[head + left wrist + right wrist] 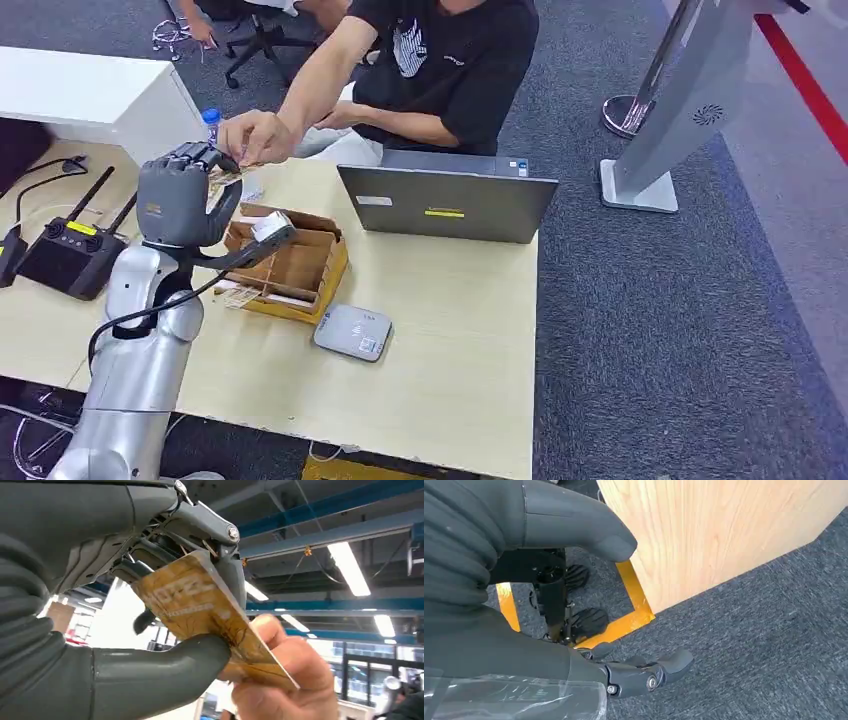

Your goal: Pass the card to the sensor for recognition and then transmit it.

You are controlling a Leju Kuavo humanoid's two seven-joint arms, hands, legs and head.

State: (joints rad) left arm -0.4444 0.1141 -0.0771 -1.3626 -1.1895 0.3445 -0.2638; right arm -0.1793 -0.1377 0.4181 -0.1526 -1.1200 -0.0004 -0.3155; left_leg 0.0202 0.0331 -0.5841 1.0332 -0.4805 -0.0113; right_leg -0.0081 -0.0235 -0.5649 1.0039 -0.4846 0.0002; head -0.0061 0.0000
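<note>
Left hand point(150, 605) pinches card point(210, 615); person's hand point(285, 680) grips it too.

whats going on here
The robot's left hand is raised over the far left of the table, holding a gold card between thumb and fingers. A seated person's hand grips the card's other end, so both hold it. The grey sensor lies untouched nearer the robot. The right hand hangs empty by the table's side.
</note>
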